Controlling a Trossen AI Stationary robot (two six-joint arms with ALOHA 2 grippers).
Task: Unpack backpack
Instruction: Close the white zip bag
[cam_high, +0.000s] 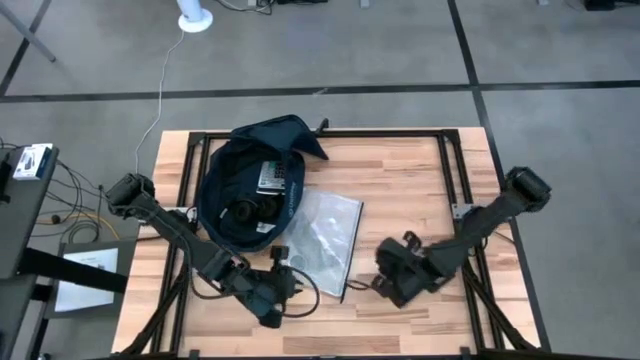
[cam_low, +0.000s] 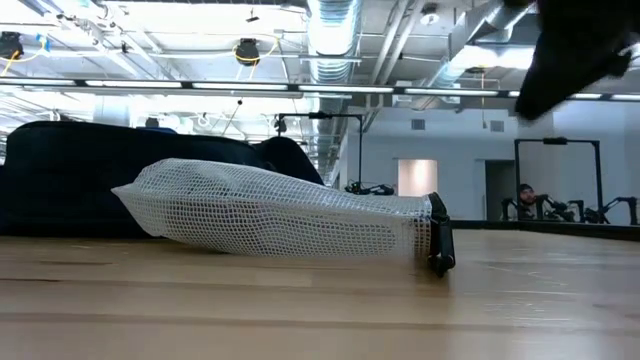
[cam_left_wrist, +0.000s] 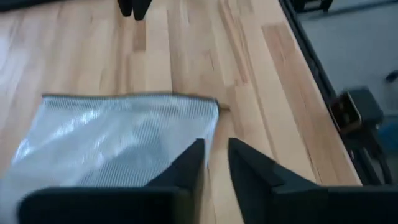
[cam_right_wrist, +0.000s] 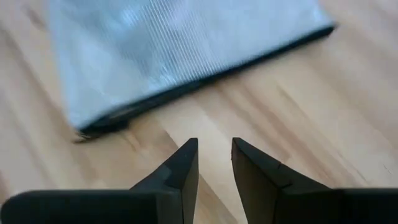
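Backpack (cam_high: 250, 180), large, soft, dark navy fabric, lies open-mouthed on the far left of the pale wooden counter (cam_high: 410, 170) in the high view, small items showing inside, a clear mesh-plastic pouch (cam_high: 325, 235) just beside it. From the low view it slumps limp behind the pouch; it will likely sag when lifted, so the rim of the opening looks the best hold. The left wrist view shows the left hand (cam_left_wrist: 214, 163) slightly parted, empty, over the pouch's edge. The right wrist view shows the right hand (cam_right_wrist: 214, 163) narrowly parted, empty, near the pouch's dark zipper edge.
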